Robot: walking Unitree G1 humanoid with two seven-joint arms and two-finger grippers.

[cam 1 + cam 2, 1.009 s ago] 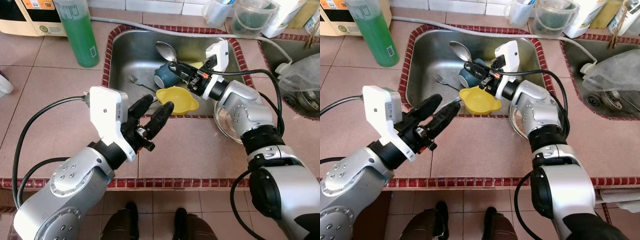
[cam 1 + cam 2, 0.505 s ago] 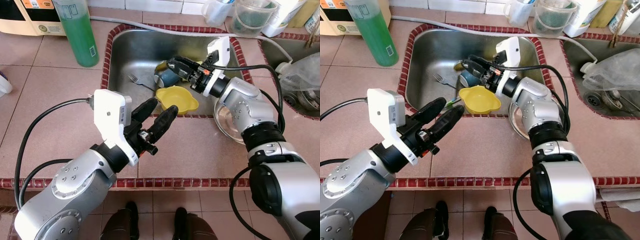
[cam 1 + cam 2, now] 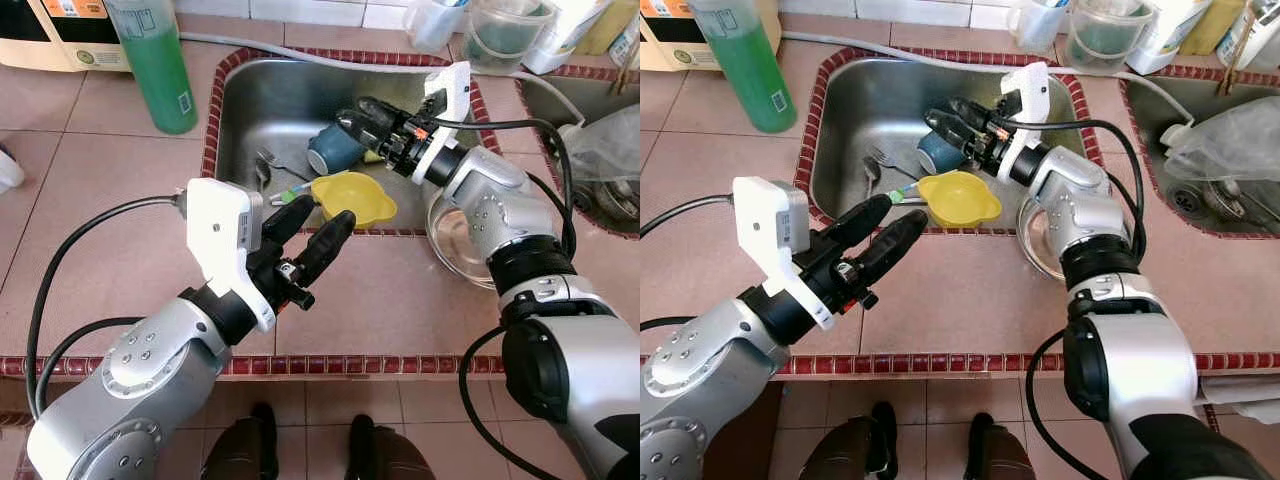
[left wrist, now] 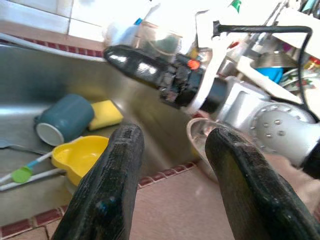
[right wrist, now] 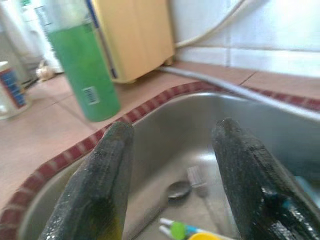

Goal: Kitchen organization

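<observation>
The stainless-steel sink (image 3: 240, 110), dull and smooth with a border of small dark-red tiles, is sunk into a countertop (image 3: 90, 190) of large matte pinkish tiles. In its basin a teal-blue ceramic mug (image 3: 332, 150) lies tipped on its side, with a yellow sponge (image 4: 106, 113) just to the right of it. Just in front of the mug sits a glossy yellow plastic bowl (image 3: 353, 198) with a pouring lip, close to the sink's front wall. A metal fork (image 3: 272, 163) and spoon (image 3: 261, 178) lie on the sink floor to the left of the bowl, and a thin white utensil with a green tip (image 3: 295, 196) lies next to the bowl. The right gripper (image 3: 362, 114) reaches over the basin above the mug, its two long black fingers spread apart and holding nothing. The left gripper (image 3: 312, 222) hovers over the sink's front edge just left of the bowl, its matte black fingers also parted and empty. On the counter by the sink's right front corner stands a shiny round metal bowl (image 3: 455, 245), partly covered by the right arm. At back left is a tall clear bottle of green liquid (image 3: 155, 62) beside a cream-coloured appliance (image 3: 60, 35); behind the sink are translucent plastic containers (image 3: 505, 30), and a grey hose (image 3: 300, 55) runs along the sink's back rim.
</observation>
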